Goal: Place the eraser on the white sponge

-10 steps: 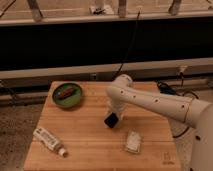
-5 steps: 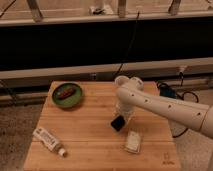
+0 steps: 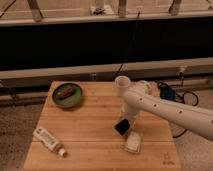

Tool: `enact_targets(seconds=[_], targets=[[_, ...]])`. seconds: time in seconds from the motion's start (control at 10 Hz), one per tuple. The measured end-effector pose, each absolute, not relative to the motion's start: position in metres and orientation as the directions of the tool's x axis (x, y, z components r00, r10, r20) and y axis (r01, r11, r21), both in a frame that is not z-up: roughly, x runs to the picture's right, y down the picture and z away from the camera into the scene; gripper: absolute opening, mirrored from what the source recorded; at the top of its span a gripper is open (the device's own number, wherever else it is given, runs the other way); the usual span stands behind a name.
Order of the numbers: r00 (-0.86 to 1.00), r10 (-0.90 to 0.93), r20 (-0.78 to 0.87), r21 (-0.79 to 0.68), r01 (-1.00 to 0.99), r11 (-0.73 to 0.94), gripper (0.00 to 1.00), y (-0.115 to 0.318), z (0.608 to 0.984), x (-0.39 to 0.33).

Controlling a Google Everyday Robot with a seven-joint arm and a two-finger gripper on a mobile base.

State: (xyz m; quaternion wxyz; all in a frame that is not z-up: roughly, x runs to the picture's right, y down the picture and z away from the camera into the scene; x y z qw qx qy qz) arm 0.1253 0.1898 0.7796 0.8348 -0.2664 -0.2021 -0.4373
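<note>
While the gripper (image 3: 126,121) hangs low over the table (image 3: 95,135), right of centre in the frame, you have the eraser (image 3: 121,126) pinched at its tip, the fingers pressed together on the top of the black block. The eraser looks tilted, its lower end pointing down and left, and it seems to hang some way above the wood, though you cannot be sure from this angle. The sponge (image 3: 133,143) lies flat just below and slightly right of the eraser, near the lower right part of the board; the two appear nearly touching at the corner but the eraser is not yet over the pad.

By that, you are in the carry step: the pick is done and the placing is not.

Your next move calls for a short shift toward the lower right of the frame, so that the eraser comes squarely above the sponge, then a gentle drop onto it before you let go. Mind the tilt: a block set down on its edge may tip off the pad.

The plate (image 3: 67,94) at upper left, the tube (image 3: 48,140) at lower left and the cup (image 3: 122,82) behind the arm are well apart from this work.
</note>
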Motion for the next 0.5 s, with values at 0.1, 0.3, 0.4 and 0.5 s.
enact_targets(seconds=[0.1, 0.3, 0.4, 0.5], targets=[[0.535, -0.618, 0.576, -0.265, 0.837, 0.479, 0.0, 0.193, 0.776, 0.131], [0.541, -0.609, 0.58, -0.268, 0.833, 0.484, 0.0, 0.199, 0.769, 0.143], [0.54, -0.607, 0.583, -0.264, 0.832, 0.487, 0.0, 0.2, 0.766, 0.142], [0.543, -0.605, 0.583, -0.266, 0.831, 0.489, 0.0, 0.203, 0.763, 0.147]])
